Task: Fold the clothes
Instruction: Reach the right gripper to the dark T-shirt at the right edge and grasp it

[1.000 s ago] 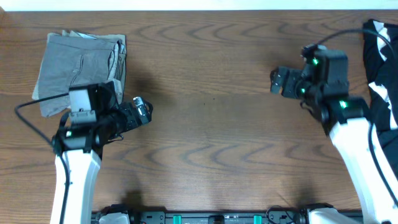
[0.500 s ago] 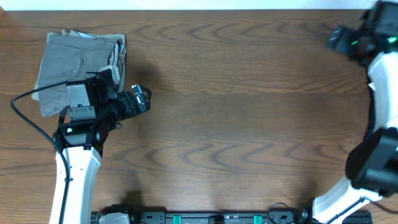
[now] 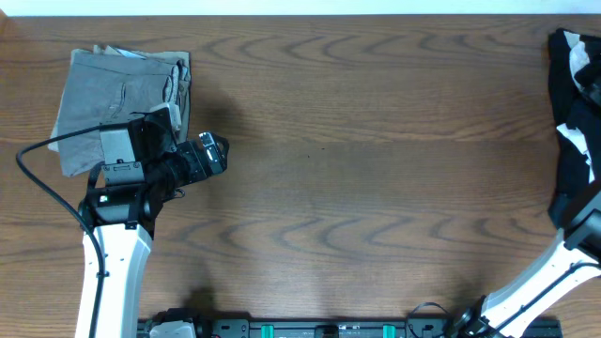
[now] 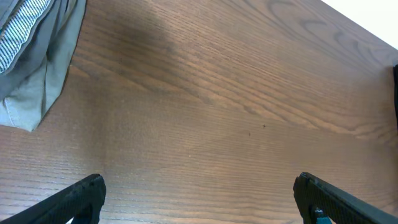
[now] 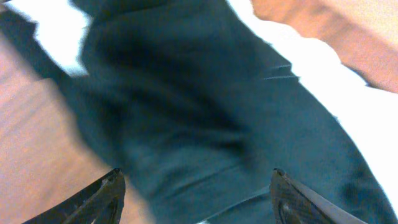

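Note:
The dark navy T-shirt (image 3: 567, 122) lies crumpled at the table's right edge, partly cut off by the frame. In the right wrist view the T-shirt (image 5: 205, 112) fills the picture, blurred, on the wooden table. My right gripper (image 5: 196, 179) is open, its jaws spread wide just above the fabric, holding nothing. Its fingers lie outside the overhead view; only the right arm's base link (image 3: 568, 258) shows. My left gripper (image 3: 212, 152) is open and empty over bare wood at the left, also seen in the left wrist view (image 4: 199, 186).
A folded grey-khaki garment (image 3: 122, 94) lies at the back left, behind my left arm; its corner shows in the left wrist view (image 4: 37, 56). The wooden table (image 3: 357, 169) stretches between the two arms.
My right arm swung from the table's middle right to the far right, leaving the overhead view and uncovering the T-shirt. My left gripper barely moved.

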Robot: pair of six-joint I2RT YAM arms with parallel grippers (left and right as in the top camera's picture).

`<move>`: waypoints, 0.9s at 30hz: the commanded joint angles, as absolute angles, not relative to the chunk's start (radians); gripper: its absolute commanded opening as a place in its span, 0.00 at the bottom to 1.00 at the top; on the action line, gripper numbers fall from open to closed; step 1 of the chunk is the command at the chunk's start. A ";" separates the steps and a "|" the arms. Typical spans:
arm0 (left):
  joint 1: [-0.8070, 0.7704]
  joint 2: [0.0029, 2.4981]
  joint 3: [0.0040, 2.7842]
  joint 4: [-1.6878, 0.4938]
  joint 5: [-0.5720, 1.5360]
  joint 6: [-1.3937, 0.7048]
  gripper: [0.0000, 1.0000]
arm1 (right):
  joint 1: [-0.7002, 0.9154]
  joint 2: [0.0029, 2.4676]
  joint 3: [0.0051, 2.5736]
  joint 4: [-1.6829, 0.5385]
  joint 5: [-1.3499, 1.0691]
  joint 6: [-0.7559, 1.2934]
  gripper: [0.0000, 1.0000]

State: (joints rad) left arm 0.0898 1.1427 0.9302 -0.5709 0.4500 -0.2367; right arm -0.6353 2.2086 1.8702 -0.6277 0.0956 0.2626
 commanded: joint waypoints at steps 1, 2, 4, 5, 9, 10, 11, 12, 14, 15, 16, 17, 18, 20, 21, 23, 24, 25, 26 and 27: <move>0.093 1.136 0.952 -0.571 0.460 -0.221 0.98 | -0.670 2.212 1.893 -0.611 0.131 0.199 0.71; 0.093 1.137 0.952 -0.571 0.460 -0.221 0.98 | -0.680 2.212 1.893 -0.609 0.126 0.199 0.67; 0.093 1.138 0.952 -0.570 0.460 -0.221 0.98 | -0.690 2.213 1.893 -0.612 0.113 0.199 0.60; 0.093 1.138 0.952 -0.571 0.460 -0.221 0.98 | -0.694 2.214 1.888 -0.612 0.105 0.199 0.60; 0.093 1.139 0.952 -0.571 0.460 -0.221 0.98 | -0.688 2.240 1.871 -0.593 0.074 0.200 0.60; 0.093 1.139 0.952 -0.571 0.460 -0.221 0.98 | -0.685 2.250 1.871 -0.593 0.074 0.201 0.60; 0.093 1.139 0.952 -0.571 0.460 -0.221 0.98 | -0.680 2.263 1.871 -0.591 0.075 0.201 0.60; 0.093 1.139 0.952 -0.571 0.460 -0.221 0.98 | -0.680 2.276 1.871 -0.586 0.074 0.204 0.60; 0.093 1.139 0.952 -0.575 0.460 -0.221 0.98 | -0.680 2.294 1.871 -0.581 0.058 0.208 0.60; 0.093 1.139 0.952 -0.579 0.460 -0.221 0.98 | -0.681 2.302 1.871 -0.581 0.050 0.208 0.59; 0.093 1.139 0.952 -0.582 0.460 -0.221 0.98 | -0.681 2.310 1.871 -0.582 0.049 0.209 0.57; 0.093 1.139 0.952 -0.584 0.460 -0.221 0.98 | -0.681 2.321 1.871 -0.581 0.047 0.213 0.56; 0.093 1.139 0.952 -0.586 0.460 -0.221 0.98 | -0.681 2.326 1.871 -0.578 0.039 0.215 0.55; 0.093 1.139 0.952 -0.588 0.460 -0.221 0.98 | -0.680 2.336 1.871 -0.568 0.015 0.216 0.50; 0.093 1.139 0.952 -0.588 0.460 -0.221 0.98 | -0.680 2.340 1.871 -0.566 0.006 0.216 0.41; 0.093 1.139 0.952 -0.590 0.460 -0.221 0.98 | -0.680 2.340 1.871 -0.564 -0.014 0.216 0.21; 0.093 1.139 0.952 -0.590 0.460 -0.221 0.98 | -0.680 2.339 1.871 -0.561 -0.031 0.216 0.10; 0.093 1.139 0.952 -0.590 0.460 -0.221 0.98 | -0.680 2.335 1.871 -0.560 -0.052 0.216 0.02; 0.093 1.139 0.952 -0.590 0.460 -0.221 0.98 | -0.681 2.329 1.871 -0.561 -0.072 0.216 0.01; 0.093 1.139 0.952 -0.590 0.460 -0.221 0.98 | -0.681 2.313 1.872 -0.561 -0.104 0.215 0.01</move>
State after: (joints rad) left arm 0.0898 1.1427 0.9302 -0.5869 0.4500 -0.2352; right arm -0.6926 2.3371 1.8690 -0.5613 -0.0059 0.2184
